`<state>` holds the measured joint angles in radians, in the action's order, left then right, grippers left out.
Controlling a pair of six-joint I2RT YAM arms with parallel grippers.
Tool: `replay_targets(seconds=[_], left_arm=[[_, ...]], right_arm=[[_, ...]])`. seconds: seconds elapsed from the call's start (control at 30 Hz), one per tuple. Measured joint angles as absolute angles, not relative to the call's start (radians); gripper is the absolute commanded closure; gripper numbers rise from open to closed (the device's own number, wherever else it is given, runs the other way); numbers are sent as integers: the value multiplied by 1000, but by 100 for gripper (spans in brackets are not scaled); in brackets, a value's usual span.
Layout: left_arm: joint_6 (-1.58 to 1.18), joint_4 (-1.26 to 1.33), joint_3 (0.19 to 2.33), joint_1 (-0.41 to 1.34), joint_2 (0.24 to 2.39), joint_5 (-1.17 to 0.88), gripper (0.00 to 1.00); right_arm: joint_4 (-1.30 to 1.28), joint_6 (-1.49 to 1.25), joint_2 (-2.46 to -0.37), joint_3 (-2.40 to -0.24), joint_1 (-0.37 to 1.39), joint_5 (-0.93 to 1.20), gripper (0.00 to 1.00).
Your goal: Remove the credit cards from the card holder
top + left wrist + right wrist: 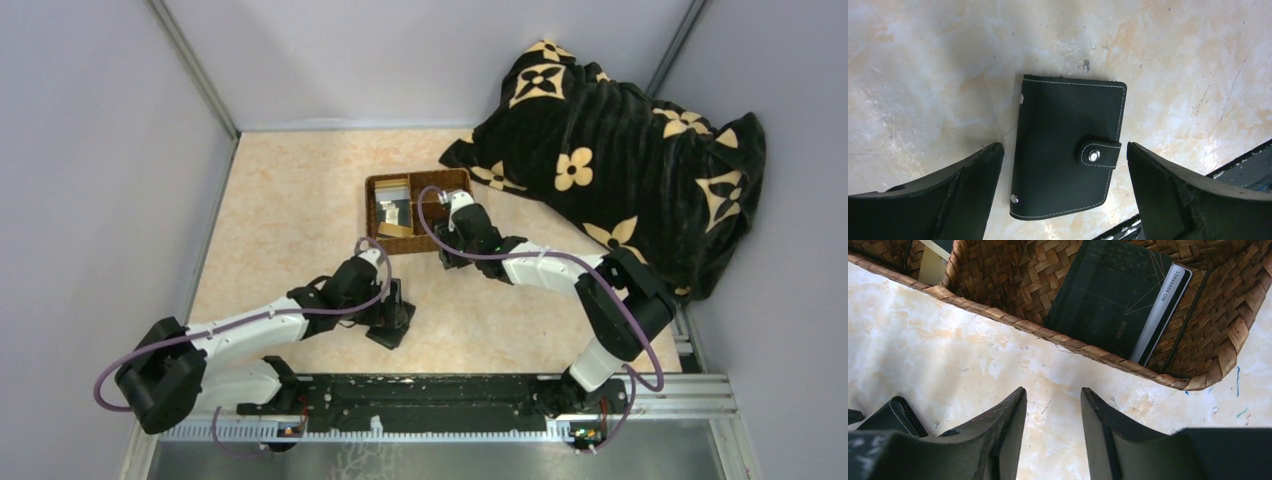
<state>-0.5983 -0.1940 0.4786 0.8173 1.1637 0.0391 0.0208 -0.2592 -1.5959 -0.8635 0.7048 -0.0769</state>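
Left wrist view: the black card holder point(1068, 147) lies flat on the marbled table point(923, 75), folded shut with its snap strap point(1099, 154) fastened. The left gripper point(1064, 150) hangs over it, fingers spread wide to either side and touching nothing. Right wrist view: the right gripper point(1053, 395) hovers above bare table just beside the wicker tray point(998, 315), fingers a narrow gap apart and empty. In one tray compartment a dark card point(1108, 295) rests on a grey card point(1163, 305).
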Motion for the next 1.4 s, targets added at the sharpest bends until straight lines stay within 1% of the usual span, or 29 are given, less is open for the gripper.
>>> replay_targets(seconds=[0.2, 0.3, 0.33, 0.4, 0.5, 0.57, 0.63, 0.77, 0.8, 0.9, 1.07, 1.23, 1.4], left_arm=[[-558, -155, 518, 846, 1238, 29, 1], [-552, -138, 545, 872, 1281, 32, 4], [-552, -133, 554, 882, 1295, 33, 5], [-553, -123, 566, 897, 1317, 33, 12], [-561, -108, 581, 912, 1346, 34, 20], [-569, -103, 590, 914, 1362, 36, 22], [-580, -99, 599, 914, 1378, 38, 19], [-609, -103, 620, 915, 1392, 55, 3], [-617, -107, 621, 918, 1387, 68, 1], [-625, -165, 617, 921, 1348, 123, 0], [-585, -229, 617, 920, 1243, 166, 5], [-479, -191, 587, 926, 1173, 66, 6], [-440, -138, 556, 958, 1204, -79, 7]], right_arm=[[22, -258, -1596, -863, 705, -74, 52], [21, -258, -1596, -863, 704, -74, 52], [21, -258, -1596, -863, 704, -75, 52], [21, -258, -1596, -863, 704, -76, 52], [21, -258, -1596, -863, 704, -76, 52], [23, -258, -1591, -856, 704, -77, 52], [23, -258, -1581, -843, 704, -78, 52], [15, -258, -1557, -822, 704, -82, 53], [16, -258, -1551, -818, 704, -83, 53], [16, -258, -1523, -817, 704, -87, 54], [21, -258, -1508, -817, 704, -89, 60], [21, -259, -1508, -816, 702, -91, 61], [21, -259, -1508, -816, 699, -93, 62]])
